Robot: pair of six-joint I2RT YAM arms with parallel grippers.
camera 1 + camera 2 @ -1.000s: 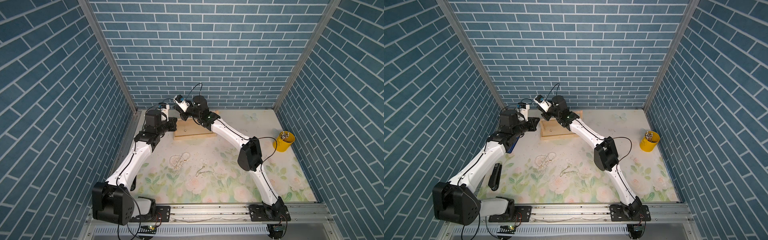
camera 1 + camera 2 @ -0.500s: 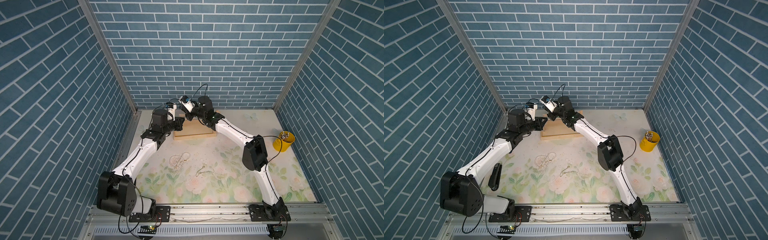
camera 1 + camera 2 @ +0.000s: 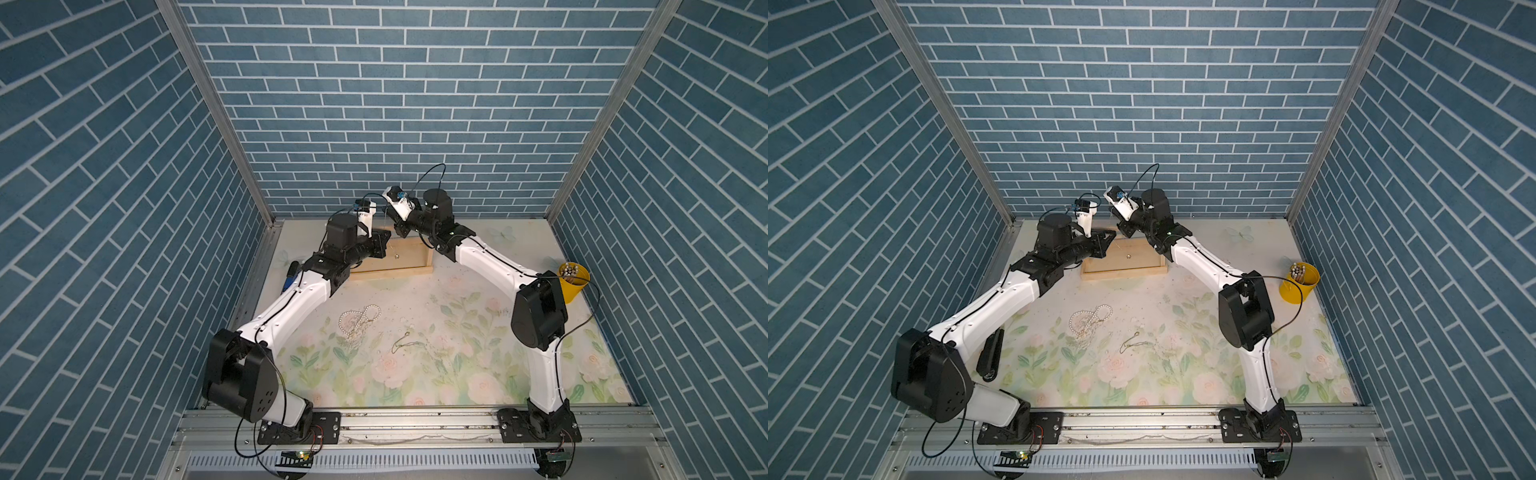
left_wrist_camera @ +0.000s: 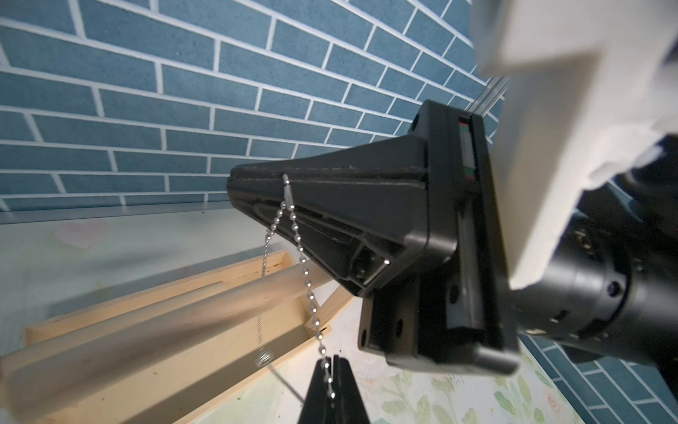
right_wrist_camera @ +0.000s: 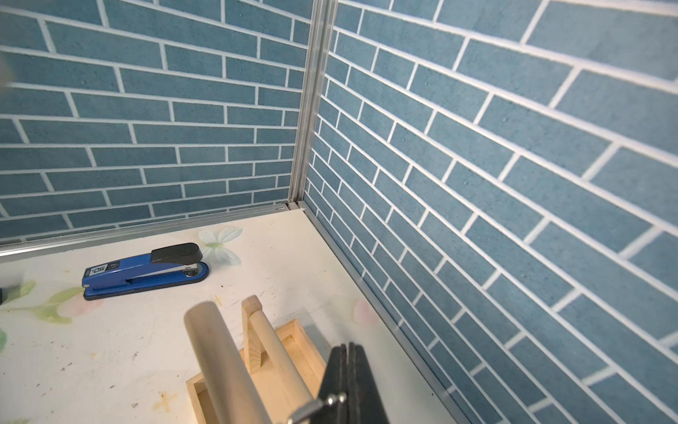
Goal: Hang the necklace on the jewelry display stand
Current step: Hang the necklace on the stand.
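The left arm and right arm meet over the stand at the back, blocking both its ends; the back wall stands near behind. A bead chain hangs between the closed jaws, close to the bars. In front, the surface lies open but for a pearl necklace and thin chain near its middle and a long black object at the front left. A stapler lies by the left wall, a yellow cup by the right.
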